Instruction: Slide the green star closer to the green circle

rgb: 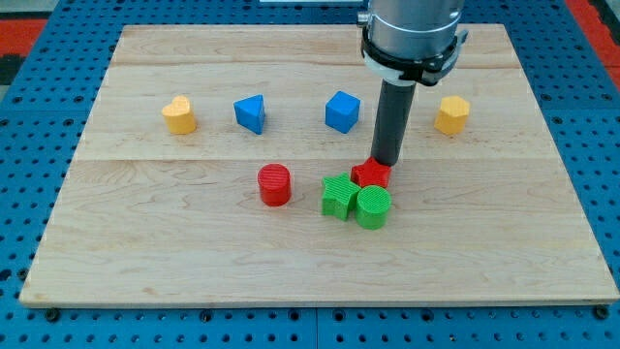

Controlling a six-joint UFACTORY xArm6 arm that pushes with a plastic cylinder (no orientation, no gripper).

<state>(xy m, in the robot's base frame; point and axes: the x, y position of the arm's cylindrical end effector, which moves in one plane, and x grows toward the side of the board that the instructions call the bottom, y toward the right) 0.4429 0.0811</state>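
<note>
**Green star beside green circle, rod tip just above them**

A wooden board lies on a blue pegboard surface. A dark rod comes down from a grey arm housing at the view's top, and my tip meets the board at the upper edge of a red star, apparently touching it, though the contact is hard to confirm from this angle. There is no claw on this arm, so there are no jaws to be apart or together; the rod simply pushes.

The green star sits just below centre of the board. It lies down and to the view's left of my tip, with the red star between them. The green circle is directly to the view's right of the green star, and the two look to be touching or very nearly so. The red star rests against both from above, making a tight cluster of three.

By my judgement the task is close to done, since little or no gap is left to close. Any further push from the tip's present side would go through the red star and could spread the green pair.

Elsewhere, a red cylinder stands to the view's left of the cluster. Along the upper row, left to right: a yellow heart, a blue triangle, a blue cube and a yellow hexagon, all well apart from the cluster
</note>
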